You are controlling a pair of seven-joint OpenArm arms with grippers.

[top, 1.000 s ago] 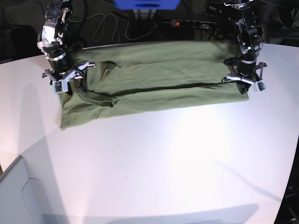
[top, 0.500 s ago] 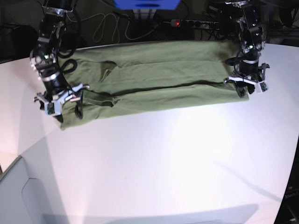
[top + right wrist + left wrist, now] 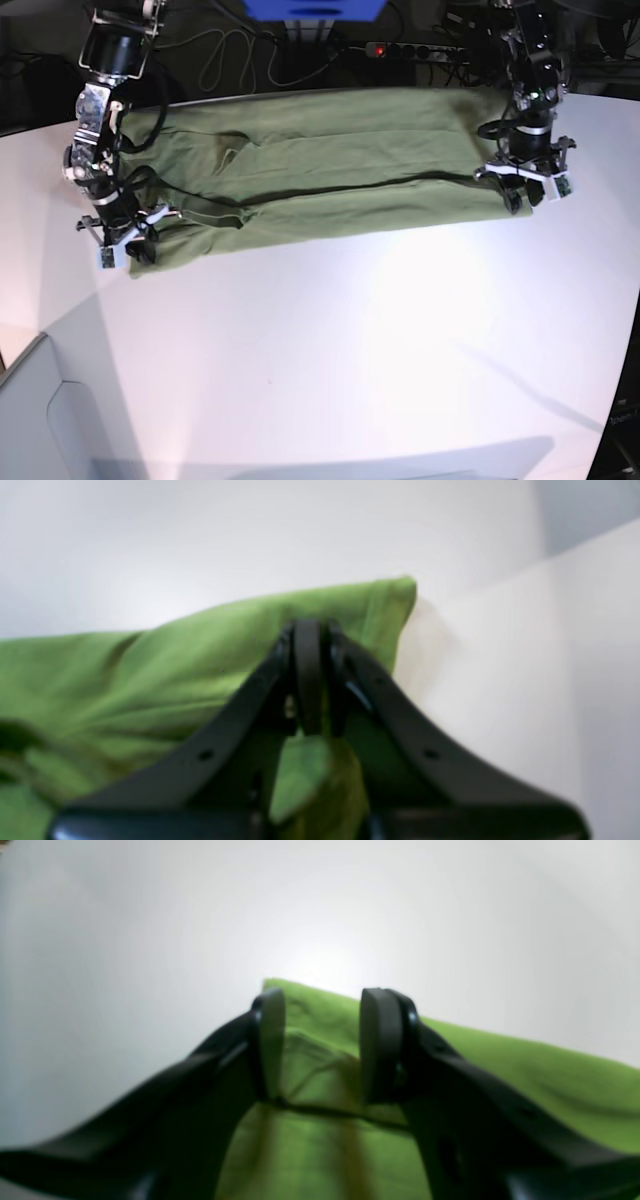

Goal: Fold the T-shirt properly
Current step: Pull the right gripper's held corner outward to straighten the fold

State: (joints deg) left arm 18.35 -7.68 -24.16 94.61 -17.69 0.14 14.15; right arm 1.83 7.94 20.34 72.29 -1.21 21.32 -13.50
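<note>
at the left of the base view the right gripper (image 3: 128, 243) is clamped on the near corner of the t-shirt (image 3: 320, 170), which lies folded lengthwise across the far side of the white table (image 3: 350, 350). at the right, the left gripper (image 3: 522, 187) stands parted over the shirt's other end, gripping nothing.

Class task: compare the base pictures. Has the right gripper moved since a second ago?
Yes. The right gripper has moved toward the camera along the T-shirt's end, away from the power strip.
</note>
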